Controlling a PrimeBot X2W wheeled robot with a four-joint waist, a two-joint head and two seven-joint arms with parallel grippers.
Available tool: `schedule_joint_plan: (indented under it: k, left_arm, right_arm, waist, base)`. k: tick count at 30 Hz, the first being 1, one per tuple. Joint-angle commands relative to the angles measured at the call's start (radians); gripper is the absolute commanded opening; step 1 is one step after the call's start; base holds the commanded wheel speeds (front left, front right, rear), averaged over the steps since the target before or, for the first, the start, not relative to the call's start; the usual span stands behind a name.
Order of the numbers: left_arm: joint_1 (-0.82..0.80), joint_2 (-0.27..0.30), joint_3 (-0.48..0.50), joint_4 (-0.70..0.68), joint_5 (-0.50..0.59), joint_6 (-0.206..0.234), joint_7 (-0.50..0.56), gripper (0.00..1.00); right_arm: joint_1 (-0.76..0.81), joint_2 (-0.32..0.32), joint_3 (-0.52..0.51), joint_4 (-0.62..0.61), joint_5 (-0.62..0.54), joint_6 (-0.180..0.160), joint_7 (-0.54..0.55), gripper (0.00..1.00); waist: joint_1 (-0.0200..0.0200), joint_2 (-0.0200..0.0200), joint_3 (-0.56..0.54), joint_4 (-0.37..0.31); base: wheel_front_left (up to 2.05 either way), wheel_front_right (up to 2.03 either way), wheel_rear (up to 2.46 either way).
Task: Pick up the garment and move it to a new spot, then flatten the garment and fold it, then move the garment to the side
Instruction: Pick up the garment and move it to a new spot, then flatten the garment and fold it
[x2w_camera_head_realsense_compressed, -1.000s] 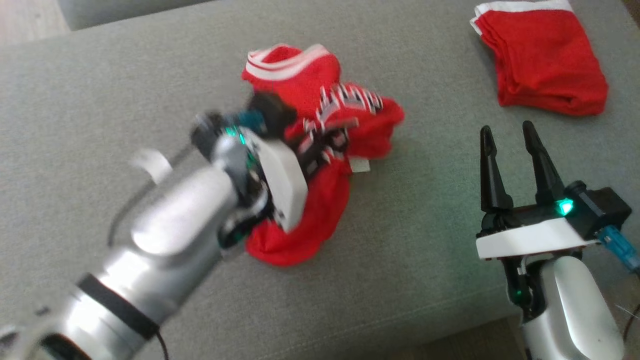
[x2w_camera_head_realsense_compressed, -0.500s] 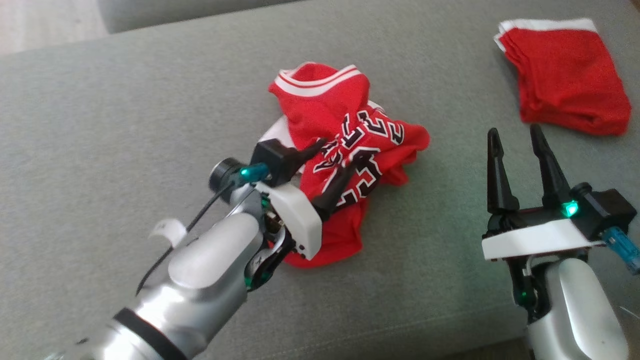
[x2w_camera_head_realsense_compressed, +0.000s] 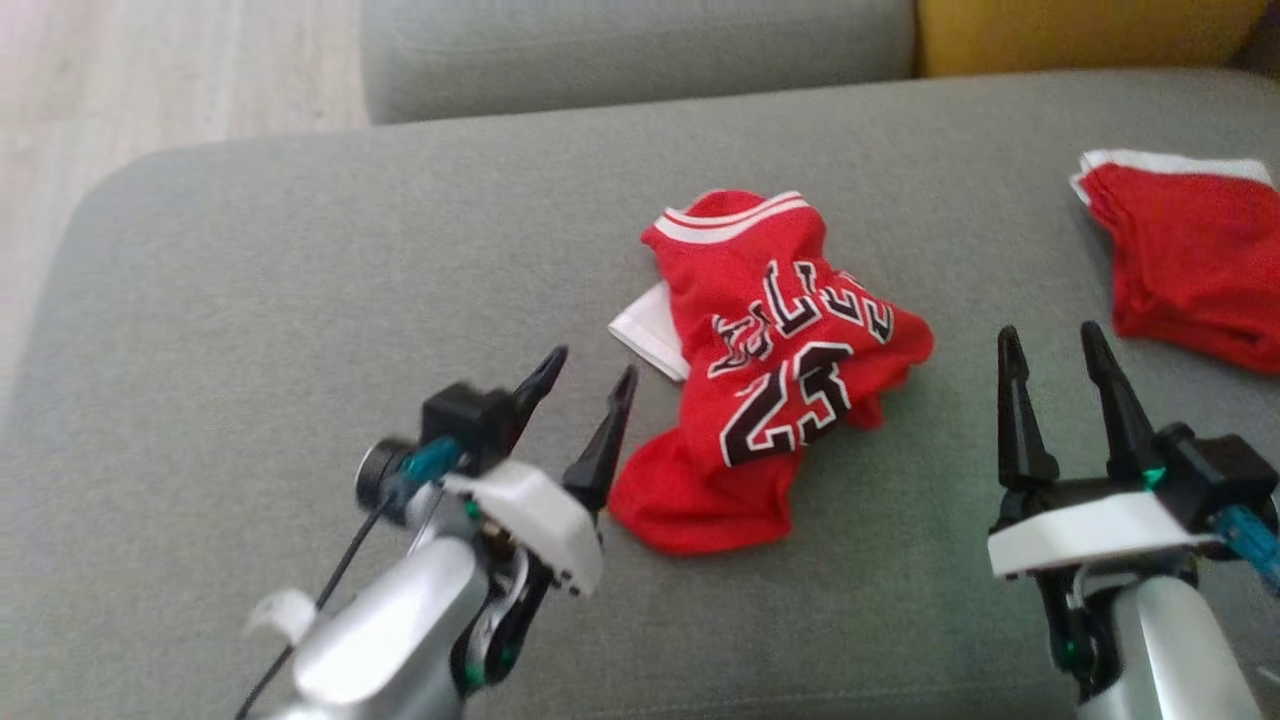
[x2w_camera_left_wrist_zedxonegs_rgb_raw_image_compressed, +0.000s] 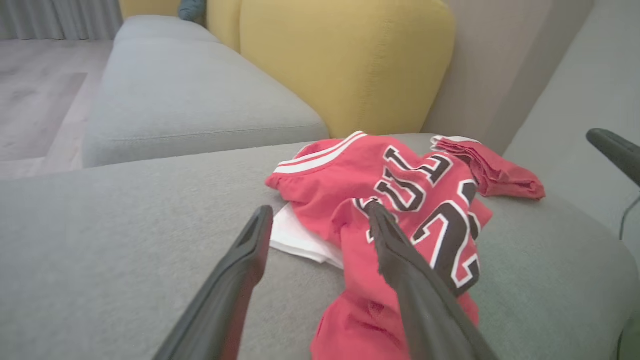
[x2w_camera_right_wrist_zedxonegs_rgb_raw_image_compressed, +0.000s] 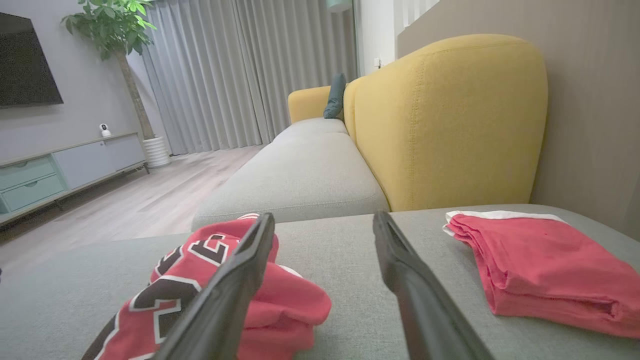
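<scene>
The left claw (x2w_camera_head_realsense_compressed: 593, 362) hung open and empty above the grey sofa cushion (x2w_camera_head_realsense_compressed: 300, 300), its two dark fingers spread and tilted forward and to its right. Just off its right fingertip lay the garment (x2w_camera_head_realsense_compressed: 780, 370), apart from the claw and resting on the cushion in a crumpled heap. Its striped trim lay at the end farthest from the claw, the black-and-white lettering and the "23" faced up, and a loose red tail lay nearest the claw. A white sleeve (x2w_camera_head_realsense_compressed: 650, 335) stuck out flat from under the heap, ahead of the left claw's fingers.

To the right of the heap stood the right claw (x2w_camera_head_realsense_compressed: 1050, 332), also open and holding nothing, fingers pointing up the head view. The garment's bulging red edge lay ahead and to its left, near but not touching. Farther to this claw's right and ahead lay a smaller folded red piece (x2w_camera_head_realsense_compressed: 1190, 260) with white trim, well apart from the garment.

With the garment loose and bunched between two empty claws, I judged the flattening step to be in hand and not yet begun. Whether this was already its new spot could not be told. The next move called for each claw to go down on the side nearest it: the left on the sleeve or the red tail, the right on the bulging edge. Each would need to pinch an outer layer, not the whole wad. They should then draw apart to spread the fabric, keeping clear of the folded piece.
</scene>
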Motion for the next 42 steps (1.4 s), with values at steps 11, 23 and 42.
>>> schedule_joint_plan:
  k: [11,23,42]
  left_arm:
    - [0.235,0.061,0.232,-0.225,0.057,0.121,-0.012,1.00]
    - [0.390,0.030,0.349,-0.311,0.141,0.132,-0.012,1.00]
    - [0.416,0.002,0.394,-0.288,0.177,0.092,-0.012,1.00]
  right_arm:
    - [0.065,-0.003,0.008,-0.027,0.002,0.007,-0.012,1.00]
    - [0.103,-0.003,0.019,0.015,0.018,0.007,-0.027,1.00]
    - [0.095,-0.003,0.033,0.034,0.016,0.007,-0.019,1.00]
  waist:
    - [0.0001,0.0000,-0.062,0.055]
    - [0.0001,0.0000,-0.081,0.068]
    - [0.0001,0.0000,-0.079,0.070]
  base:
    - [0.00,0.00,0.00]
    - [0.00,0.00,0.00]
    - [0.00,0.00,0.00]
